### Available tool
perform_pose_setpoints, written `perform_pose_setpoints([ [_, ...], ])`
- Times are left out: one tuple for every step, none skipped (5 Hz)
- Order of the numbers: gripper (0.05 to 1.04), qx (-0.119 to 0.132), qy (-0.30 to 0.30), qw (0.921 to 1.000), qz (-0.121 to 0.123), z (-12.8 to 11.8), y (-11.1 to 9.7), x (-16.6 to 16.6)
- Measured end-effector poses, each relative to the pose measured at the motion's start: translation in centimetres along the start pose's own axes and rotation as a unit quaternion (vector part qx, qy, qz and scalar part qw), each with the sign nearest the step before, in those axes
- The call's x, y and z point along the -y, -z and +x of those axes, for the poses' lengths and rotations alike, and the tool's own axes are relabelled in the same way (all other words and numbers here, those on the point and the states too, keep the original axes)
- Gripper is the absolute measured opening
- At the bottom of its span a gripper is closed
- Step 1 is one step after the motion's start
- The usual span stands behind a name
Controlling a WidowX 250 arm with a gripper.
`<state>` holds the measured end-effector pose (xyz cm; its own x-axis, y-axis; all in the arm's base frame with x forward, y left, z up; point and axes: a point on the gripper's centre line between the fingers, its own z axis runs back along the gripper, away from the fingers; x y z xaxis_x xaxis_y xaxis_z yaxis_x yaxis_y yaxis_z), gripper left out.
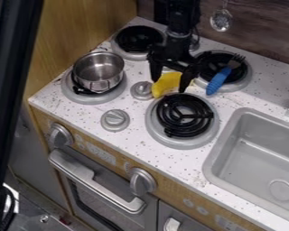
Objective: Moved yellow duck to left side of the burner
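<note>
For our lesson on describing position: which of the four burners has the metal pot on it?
The leftmost burner in the picture: the metal pot sits on it, while the rightmost burner carries the blue-handled fork.

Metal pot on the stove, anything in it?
Empty: the pot sits upright and its bare metal bottom and inner wall show, with nothing lying inside.

The claw [169, 85] partly hides the yellow duck [166, 84], and the right edge cuts off the sink [255, 149].
</note>
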<state>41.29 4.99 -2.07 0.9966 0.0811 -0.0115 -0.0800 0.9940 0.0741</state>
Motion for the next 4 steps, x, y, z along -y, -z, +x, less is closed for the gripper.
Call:
perform_pose_setpoints([
  [0.998, 0.008, -0.011, 0.9999, -0.007, 1.4, 0.9, -0.4],
  [0.998, -0.014, -0.024, 0.9996, -0.01, 2.0, 2.0, -1.4],
  [0.998, -0.028, -0.032, 0.9991, -0.008, 2.0, 3.0, -1.6],
  [0.963, -0.028, -0.04, 0.9986, -0.02, 2.0, 3.1, -1.4],
])
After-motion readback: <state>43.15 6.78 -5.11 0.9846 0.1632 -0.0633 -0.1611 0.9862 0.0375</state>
